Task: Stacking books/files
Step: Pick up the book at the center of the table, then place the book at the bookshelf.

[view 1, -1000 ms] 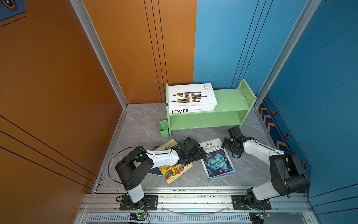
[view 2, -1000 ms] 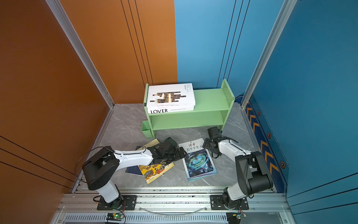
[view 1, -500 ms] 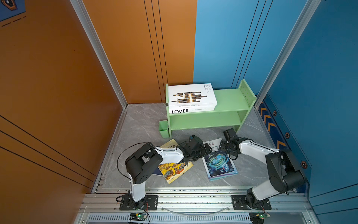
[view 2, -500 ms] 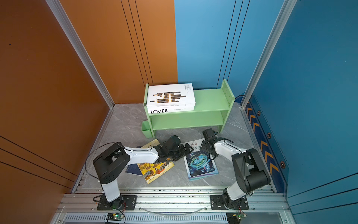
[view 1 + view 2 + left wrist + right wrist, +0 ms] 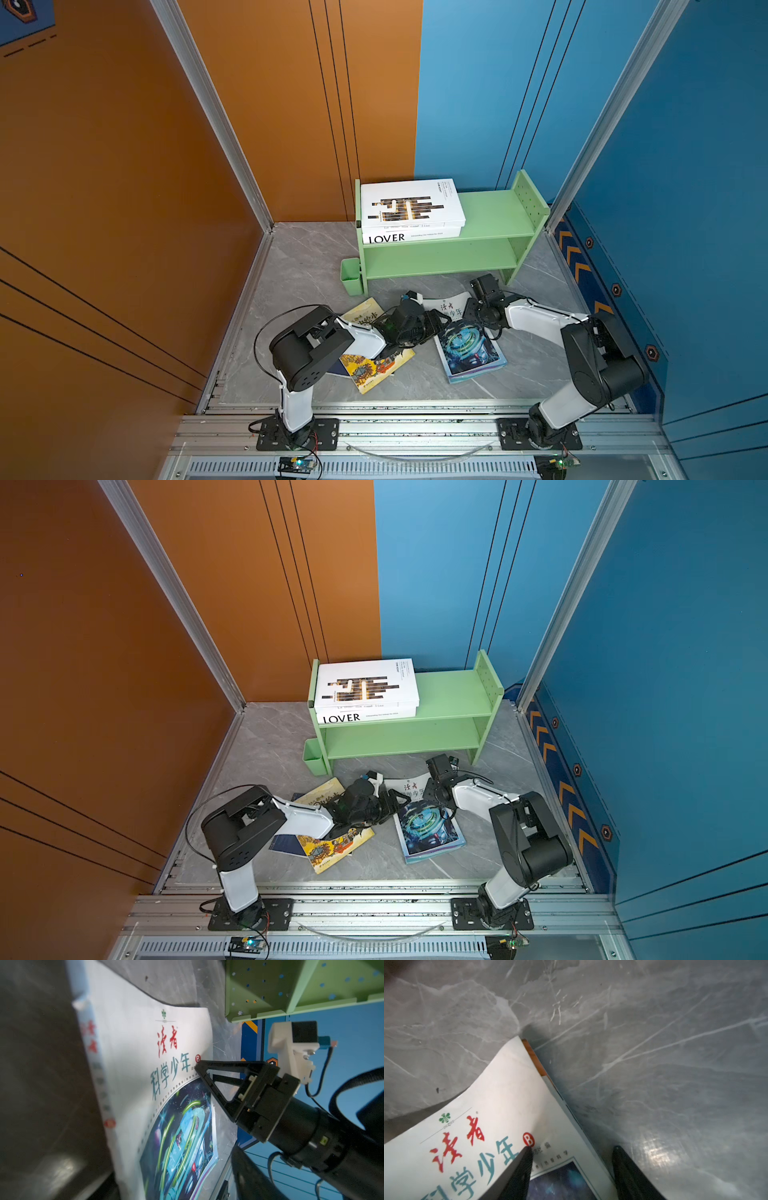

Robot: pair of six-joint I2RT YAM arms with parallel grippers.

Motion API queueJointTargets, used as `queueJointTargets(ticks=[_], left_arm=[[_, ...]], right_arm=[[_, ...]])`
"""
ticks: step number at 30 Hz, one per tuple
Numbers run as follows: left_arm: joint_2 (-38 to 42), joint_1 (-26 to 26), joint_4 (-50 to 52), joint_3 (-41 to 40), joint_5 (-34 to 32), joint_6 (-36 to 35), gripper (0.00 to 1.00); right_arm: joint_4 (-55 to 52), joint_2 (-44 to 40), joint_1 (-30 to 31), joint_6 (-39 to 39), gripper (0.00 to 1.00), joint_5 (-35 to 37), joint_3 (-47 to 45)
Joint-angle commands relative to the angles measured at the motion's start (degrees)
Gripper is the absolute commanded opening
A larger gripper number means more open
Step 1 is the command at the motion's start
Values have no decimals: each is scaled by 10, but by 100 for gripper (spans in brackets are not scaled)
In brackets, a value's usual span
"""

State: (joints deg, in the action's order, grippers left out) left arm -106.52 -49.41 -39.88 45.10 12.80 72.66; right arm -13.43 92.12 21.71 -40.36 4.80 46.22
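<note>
The thin light-blue book (image 5: 471, 353) has a white top band with red and teal Chinese characters above a swirling blue-green space picture. It lies on the grey bench (image 5: 299, 266) between both hands, its top end curled upward. The right hand (image 5: 573, 1148) stands open astride its edge, one finger (image 5: 521, 1167) on the cover. The left hand (image 5: 434, 323) is at the opposite edge, open, and whether it is closing cannot be told. A second ago the hands were farther apart.
</note>
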Motion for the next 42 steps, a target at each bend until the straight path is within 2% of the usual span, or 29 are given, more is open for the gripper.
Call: queueJointTargets(ticks=[1, 5, 10, 13, 17, 18, 25, 32, 36, 42], left_arm=[[2, 8, -51, -13, 22, 10, 57], [6, 14, -51, -30, 18, 18, 38], [24, 25, -51, -35, 27, 7, 8], [45, 29, -50, -33, 42, -16, 0], [89, 30, -8, -20, 68, -60, 0], [105, 30, 8, -17, 71, -73, 0], [207, 37, 55, 4, 70, -109, 0], [245, 89, 10, 23, 54, -101, 0], [215, 136, -114, -11, 25, -28, 0], [88, 168, -349, -56, -43, 100, 0]], right_arm=[[-19, 31, 9, -24, 64, -75, -12], [-23, 16, 0, -22, 67, -83, -5], [-21, -33, -18, -23, 79, -108, -13], [-16, -90, -38, -30, 85, -133, -35], [7, -179, -79, -58, 94, -186, -84], [15, -206, -90, -67, 100, -202, -98], [10, -358, -142, -103, 100, -246, -153], [14, -421, -168, -120, 100, -272, -157], [74, -423, -165, -157, 100, -301, -175], [129, -427, -132, -215, 100, -295, -195]])
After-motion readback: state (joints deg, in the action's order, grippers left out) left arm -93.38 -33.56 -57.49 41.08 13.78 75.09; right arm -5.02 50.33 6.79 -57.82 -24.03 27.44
